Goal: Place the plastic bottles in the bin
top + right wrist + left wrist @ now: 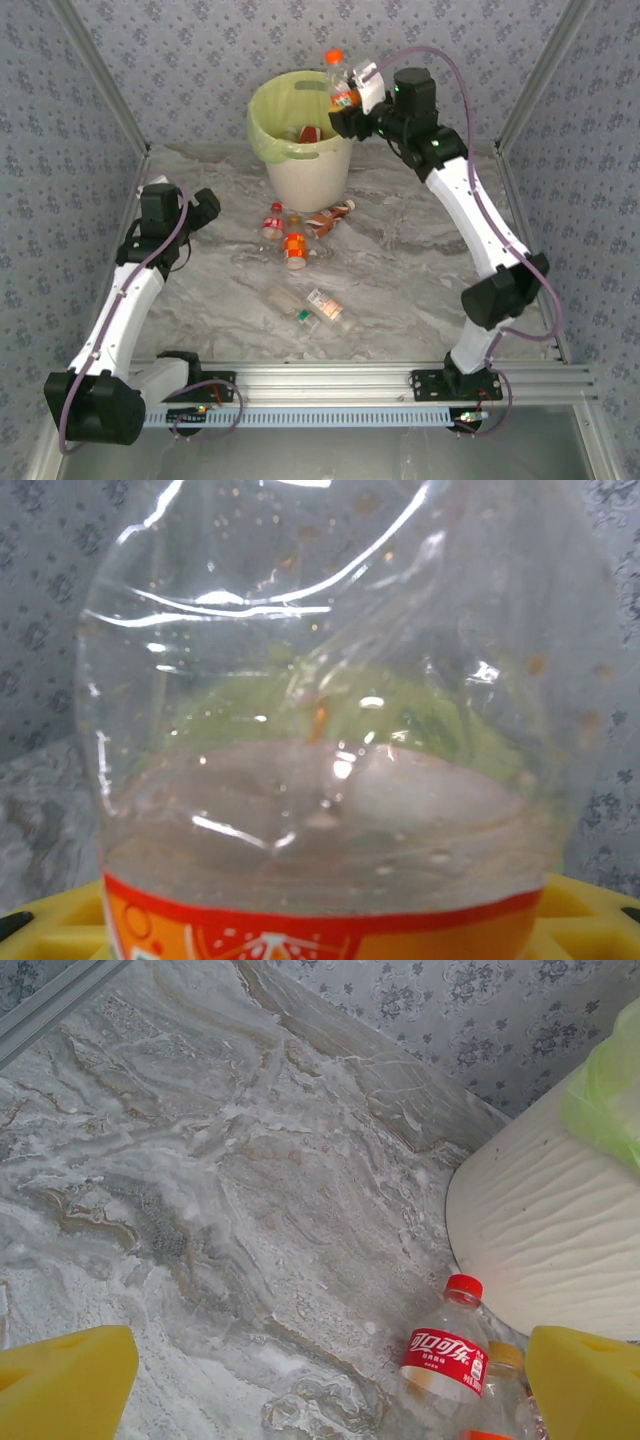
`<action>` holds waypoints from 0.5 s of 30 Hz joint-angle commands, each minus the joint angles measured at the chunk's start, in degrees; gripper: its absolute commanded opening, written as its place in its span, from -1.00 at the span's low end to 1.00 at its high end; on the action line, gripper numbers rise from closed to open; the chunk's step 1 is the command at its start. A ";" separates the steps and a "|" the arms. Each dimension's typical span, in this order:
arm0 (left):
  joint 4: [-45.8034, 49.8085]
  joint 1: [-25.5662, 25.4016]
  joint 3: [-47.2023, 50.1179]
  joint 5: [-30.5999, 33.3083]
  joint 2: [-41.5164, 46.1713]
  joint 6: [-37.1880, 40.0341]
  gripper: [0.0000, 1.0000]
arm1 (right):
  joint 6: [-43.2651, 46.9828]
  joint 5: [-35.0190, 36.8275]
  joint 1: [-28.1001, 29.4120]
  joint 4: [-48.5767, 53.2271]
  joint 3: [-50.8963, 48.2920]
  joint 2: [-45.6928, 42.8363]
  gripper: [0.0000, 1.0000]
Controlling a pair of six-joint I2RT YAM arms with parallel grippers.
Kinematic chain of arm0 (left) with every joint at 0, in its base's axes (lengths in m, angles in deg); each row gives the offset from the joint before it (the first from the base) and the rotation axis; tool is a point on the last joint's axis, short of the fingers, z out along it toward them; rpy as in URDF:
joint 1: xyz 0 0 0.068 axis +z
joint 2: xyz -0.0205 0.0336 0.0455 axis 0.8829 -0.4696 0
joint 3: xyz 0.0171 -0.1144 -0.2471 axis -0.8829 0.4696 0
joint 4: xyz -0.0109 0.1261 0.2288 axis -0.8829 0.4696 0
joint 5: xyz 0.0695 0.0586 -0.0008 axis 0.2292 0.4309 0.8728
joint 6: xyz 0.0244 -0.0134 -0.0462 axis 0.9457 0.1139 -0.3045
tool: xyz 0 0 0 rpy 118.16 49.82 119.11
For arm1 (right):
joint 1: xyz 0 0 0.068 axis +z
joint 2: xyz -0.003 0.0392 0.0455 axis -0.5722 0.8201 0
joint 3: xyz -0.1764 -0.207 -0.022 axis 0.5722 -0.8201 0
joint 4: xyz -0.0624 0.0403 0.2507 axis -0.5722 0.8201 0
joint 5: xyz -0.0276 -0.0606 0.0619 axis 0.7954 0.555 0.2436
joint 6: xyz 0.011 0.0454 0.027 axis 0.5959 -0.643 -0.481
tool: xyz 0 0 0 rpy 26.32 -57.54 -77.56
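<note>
While my right gripper point(351, 107) is pinching a bottle point(339, 84) upright over the bin point(304, 176), I'm readying release. Left gripper point(207, 206) is gaping, idling well aside.

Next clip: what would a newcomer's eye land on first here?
The right gripper holds an upright orange-capped bottle by its orange label, up at the rim of the green-lined bin at the far side of the marble table. In front of the bin, loose bottles lie clustered, with the open left gripper to their left.
</note>
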 commanded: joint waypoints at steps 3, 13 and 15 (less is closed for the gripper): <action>0.37 0.63 -0.36 -1.36 0.03 -0.54 0.99 | -5.34 3.04 0.50 0.80 12.83 10.53 0.24; 1.68 0.72 0.26 -2.62 0.94 -0.33 0.99 | -7.45 13.05 2.31 7.24 38.85 30.66 0.55; 1.52 0.73 0.69 -3.03 1.12 -0.02 0.99 | -7.13 13.25 2.46 7.20 38.15 30.20 0.70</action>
